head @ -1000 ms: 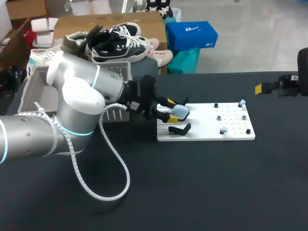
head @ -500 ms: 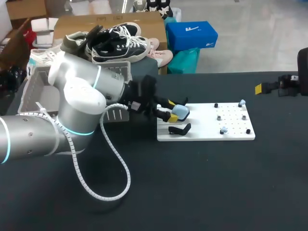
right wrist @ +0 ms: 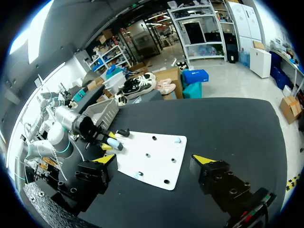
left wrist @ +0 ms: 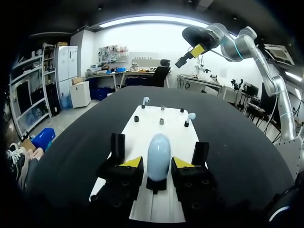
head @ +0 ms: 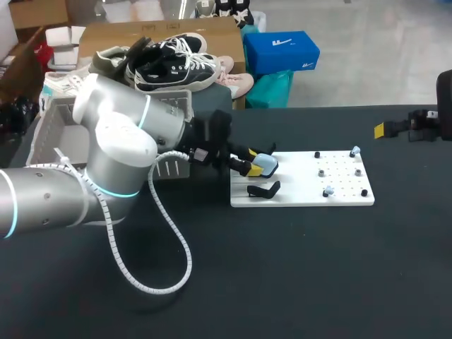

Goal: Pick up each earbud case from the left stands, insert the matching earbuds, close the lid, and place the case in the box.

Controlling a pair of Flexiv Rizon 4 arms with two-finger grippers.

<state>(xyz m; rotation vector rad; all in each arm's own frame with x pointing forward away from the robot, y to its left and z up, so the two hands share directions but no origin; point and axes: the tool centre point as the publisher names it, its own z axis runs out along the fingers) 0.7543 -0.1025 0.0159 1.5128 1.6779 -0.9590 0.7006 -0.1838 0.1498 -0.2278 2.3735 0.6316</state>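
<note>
At the far left of the table, a grey slatted box (head: 49, 134). Beside it, coming in from the left side and stretched toward the middle, the left arm (head: 106, 162). At its end, the left gripper (head: 248, 161), parted around the light blue earbud case (head: 265, 164) rather than clamped on it (in the left wrist view, a thin dark gap between the case and one yellow fingertip (left wrist: 132, 162), the other tip just beside or barely touching). Lid down on the case, upright on a small black stand at the left end of the white board (head: 304, 198). Just in front of it on the same board, a second black stand (head: 263, 189), bare. Further right across the board, a few small black pegs (head: 317, 155) and two pale blue earbuds (head: 355, 150), one near the far corner, one nearer the front edge, well apart from the case. At the far right, well away from the board, the right gripper (head: 395, 128), spread wide in the right wrist view with the white board and dark tabletop showing between its fingers.
</note>
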